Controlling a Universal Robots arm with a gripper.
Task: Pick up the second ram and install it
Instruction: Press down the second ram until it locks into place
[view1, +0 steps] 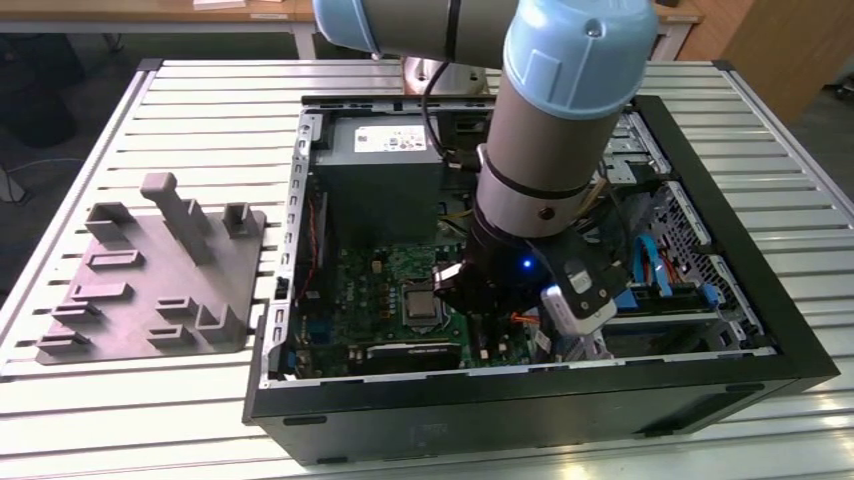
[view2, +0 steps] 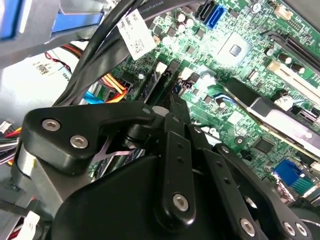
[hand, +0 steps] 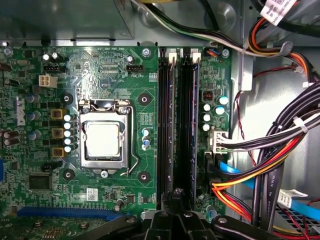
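Two dark memory sticks stand edge-on in the parallel slots beside the silver square processor socket (hand: 102, 140); the second ram (hand: 170, 130), a thin long dark board, is the one in line with the black gripper (hand: 175, 196), the other dark stick (hand: 187, 130) just beside it; which is which is a judgement from that alignment.

In the exterior view the grey-and-blue arm (view1: 554, 130) reaches down into the open black computer case (view1: 534, 400), centre-right of the frame, likely so the stick goes straight into its slot; the grey plastic fixture with upright tabs (view1: 147, 285) lies at left, well apart.

Jaws fully shut over the near end of the stick; they do not pinch it, and whether they press on its edge I cannot tell.
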